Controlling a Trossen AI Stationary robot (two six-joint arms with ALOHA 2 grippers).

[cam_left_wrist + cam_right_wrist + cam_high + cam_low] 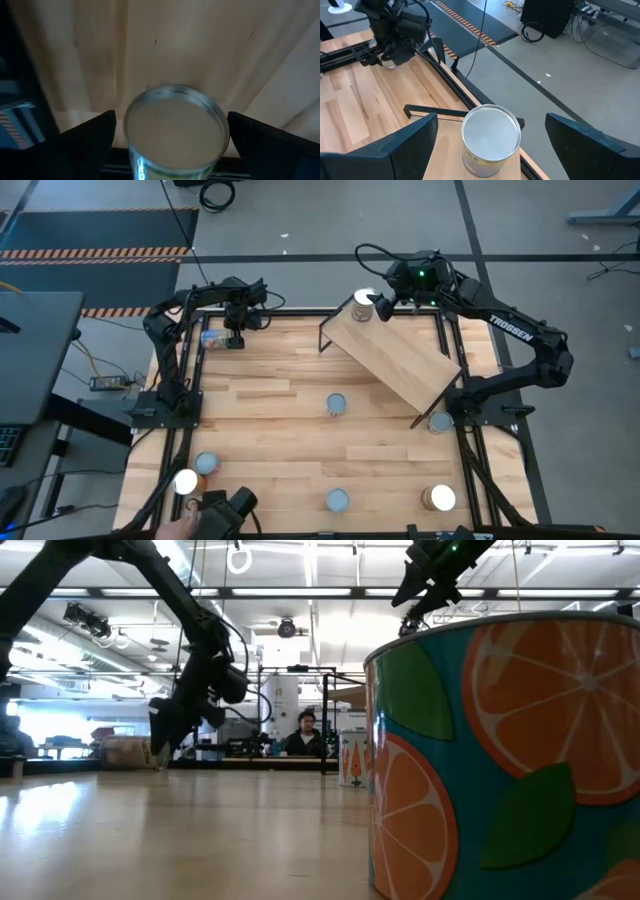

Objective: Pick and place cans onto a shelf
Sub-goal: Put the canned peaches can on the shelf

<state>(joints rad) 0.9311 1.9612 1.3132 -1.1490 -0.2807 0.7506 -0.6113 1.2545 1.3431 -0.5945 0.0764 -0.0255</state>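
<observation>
Can (pixel 491 138) upright on shelf (pixel 400 358) corner, between wide-open right claw (pixel 490 150) fingers; another can (pixel 174 131) between wide-open left claw (pixel 172 145) fingers

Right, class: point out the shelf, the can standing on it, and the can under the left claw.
shelf (pixel 400 357), high view, bare plank
can on the shelf (pixel 491 133), right wrist view, lid
can under the left claw (pixel 174 128), left wrist view, lid

Seated person (pixel 305 736) beyond the table; black cables (pixel 600 35) on grey floor.

Orange-print can (pixel 505 755) (edge-cropped)
</observation>
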